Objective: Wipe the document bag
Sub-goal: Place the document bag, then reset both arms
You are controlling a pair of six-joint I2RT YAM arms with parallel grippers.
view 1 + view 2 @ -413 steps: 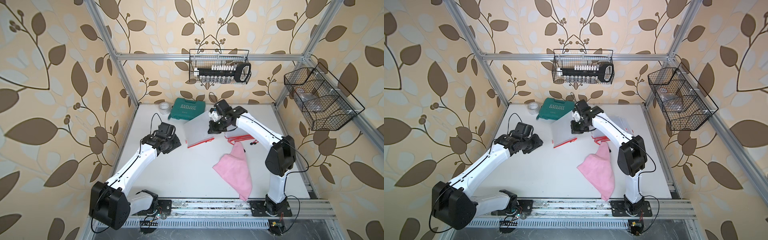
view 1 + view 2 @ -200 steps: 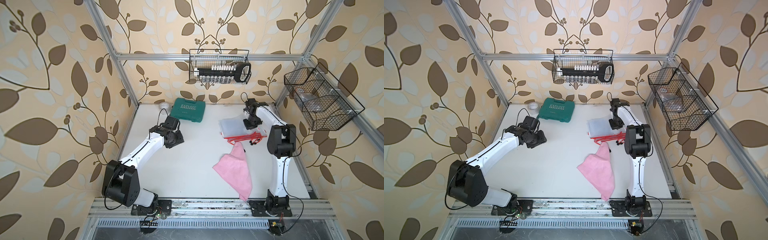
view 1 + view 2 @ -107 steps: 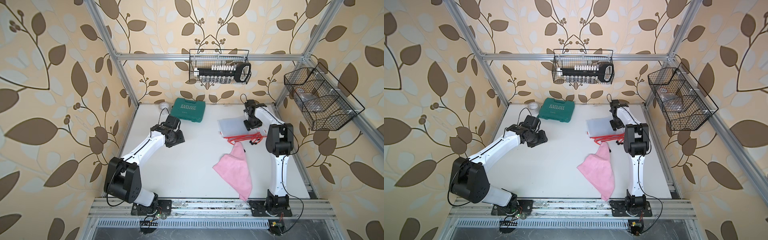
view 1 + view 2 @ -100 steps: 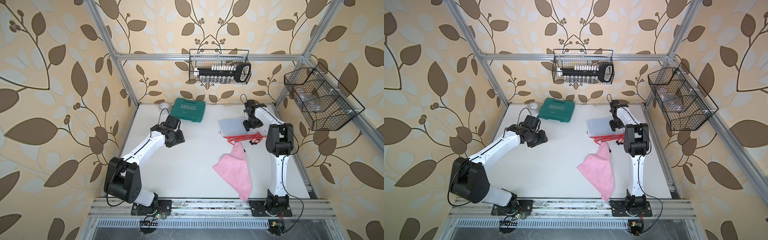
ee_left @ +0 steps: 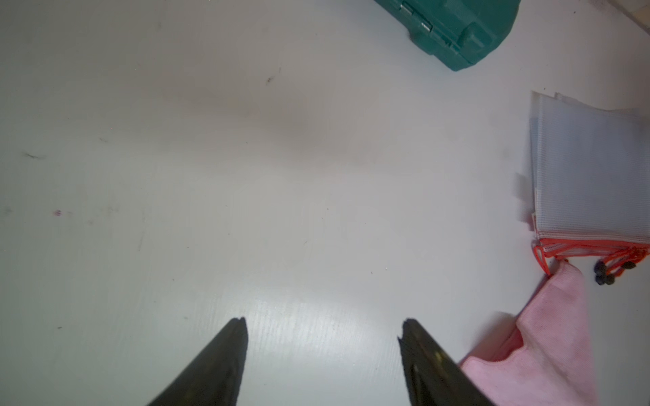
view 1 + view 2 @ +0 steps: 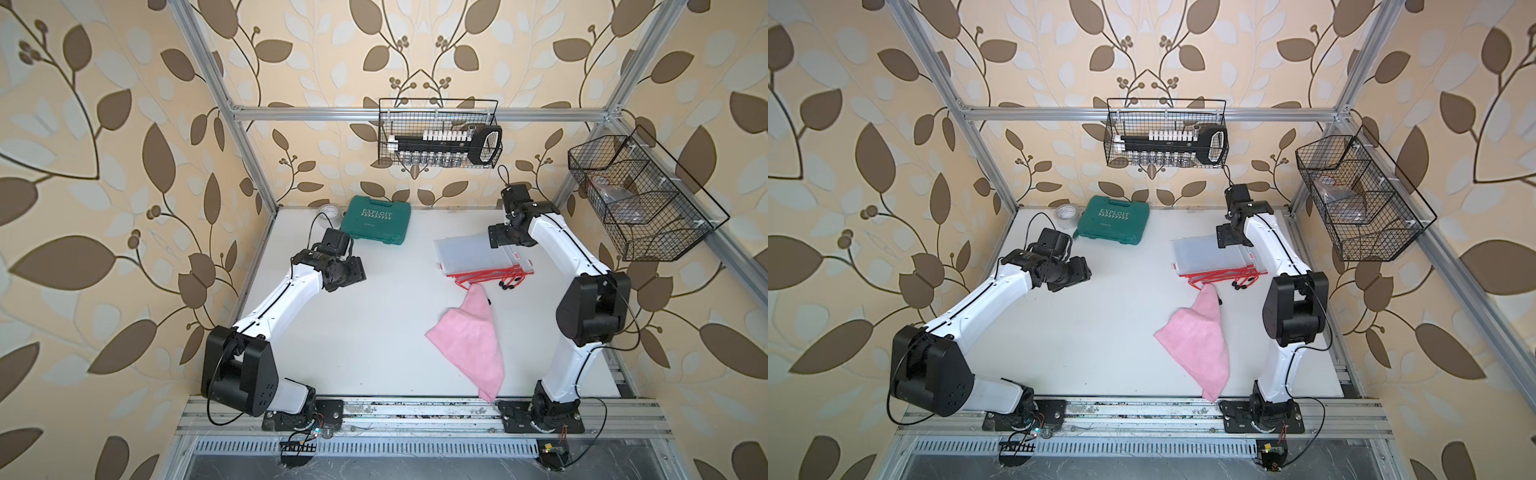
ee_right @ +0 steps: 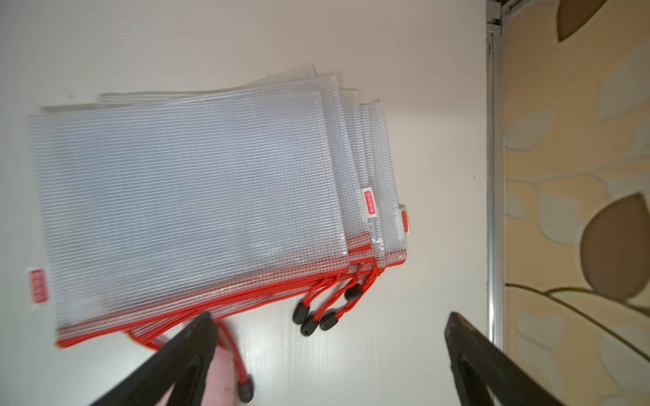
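Note:
A stack of several clear mesh document bags [image 6: 473, 255] [image 6: 1208, 257] with red zips lies flat at the back right of the white table [image 6: 374, 332]. My right gripper [image 6: 498, 237] [image 6: 1225, 237] hangs just over the stack's far right edge. In the right wrist view it [image 7: 330, 318] is open and empty, with the document bags [image 7: 197, 197] and their red zip cords ahead. A pink cloth [image 6: 469, 336] [image 6: 1200, 336] lies in front of the stack, one corner touching it. My left gripper [image 6: 353, 270] [image 5: 323, 323] is open over bare table on the left.
A green tool case [image 6: 376, 220] [image 5: 457, 28] and a tape roll [image 6: 328, 212] sit at the back left. One wire basket [image 6: 438, 139] hangs on the back wall and another [image 6: 636, 199] on the right wall. An aluminium rail [image 7: 494, 175] edges the table beside the stack.
My right gripper carried a document bag from the table's middle to the stack, then let go and opened. My left arm barely moved and its jaws spread wider.

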